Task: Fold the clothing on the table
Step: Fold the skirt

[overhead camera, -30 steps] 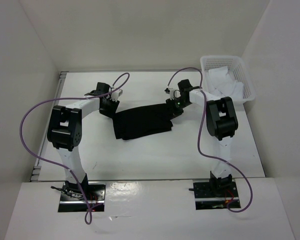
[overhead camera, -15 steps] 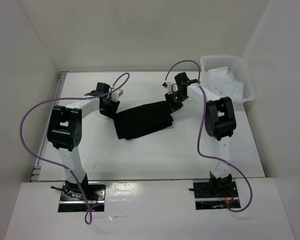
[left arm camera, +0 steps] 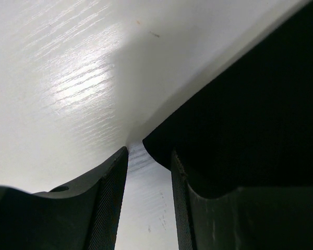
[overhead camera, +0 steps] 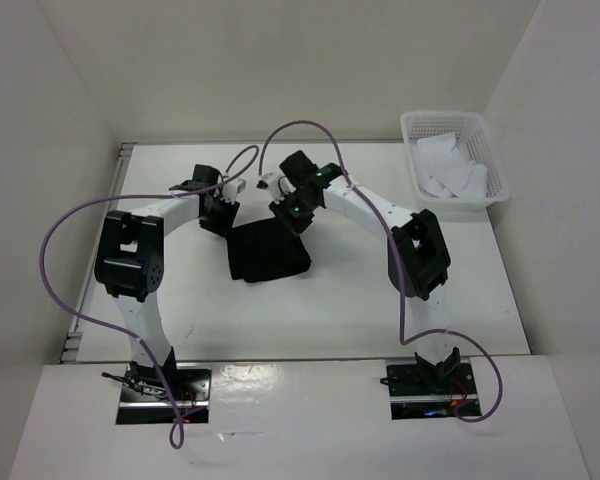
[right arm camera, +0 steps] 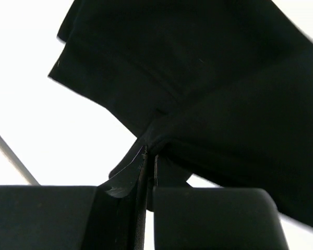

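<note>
The fold looks roughly half done. The clothing [overhead camera: 268, 255] lies bunched into a compact black patch left of centre on the desk [overhead camera: 330, 310], with one edge raised above it and not yet laid flat; smoothing and probably another fold remain. The right hand [right arm camera: 149, 156] is clamped tight on that raised fabric edge. The left hand [left arm camera: 148, 156] stands partly open at the garment's left corner, with that corner between its fingertips.

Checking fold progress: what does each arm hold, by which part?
Right gripper pinches the black fabric garment by a bunched edge; left gripper holds nothing.
</note>
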Available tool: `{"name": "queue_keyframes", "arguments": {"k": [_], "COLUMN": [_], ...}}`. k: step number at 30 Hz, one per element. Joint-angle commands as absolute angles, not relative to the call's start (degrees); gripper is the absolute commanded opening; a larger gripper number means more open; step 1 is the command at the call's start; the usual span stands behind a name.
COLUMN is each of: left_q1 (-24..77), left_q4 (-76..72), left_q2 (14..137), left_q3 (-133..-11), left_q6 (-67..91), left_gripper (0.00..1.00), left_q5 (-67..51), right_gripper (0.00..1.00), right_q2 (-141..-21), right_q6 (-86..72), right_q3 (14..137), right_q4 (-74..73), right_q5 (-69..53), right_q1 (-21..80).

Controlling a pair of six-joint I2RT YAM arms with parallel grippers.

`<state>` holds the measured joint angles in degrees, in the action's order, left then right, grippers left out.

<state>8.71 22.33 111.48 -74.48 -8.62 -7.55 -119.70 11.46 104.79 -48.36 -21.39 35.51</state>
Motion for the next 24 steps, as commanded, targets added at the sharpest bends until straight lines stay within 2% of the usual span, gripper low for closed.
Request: {"name": "queue_keyframes", "arguments": {"k": [1,16,24], "left_q1": [8.3,7.2,6.2], "left_q4": [27.2,27.8,29.9], "left_q2": [114.4,114.4,116.1], "left_q3": [-74.6,-74.1,-75.1], "left_q6": [-7.6,-7.6,-7.6], "left_gripper": [0.46,0.45,0.45], "left_q5": [-9.0,-11.8,-16.1], "right_gripper": [0.00,0.00,0.00], "right_q2": [-117.2,-120.6,-121.2], "right_q6": [12.0,8.7,10.5], "right_q3": [107.0,108.2,108.7], "right_q4": [-49.6,-41.9,-38.9], "right_q5": [-18.9,-22.2,-19.2], "right_q1": [39.5,43.9,49.3]}}
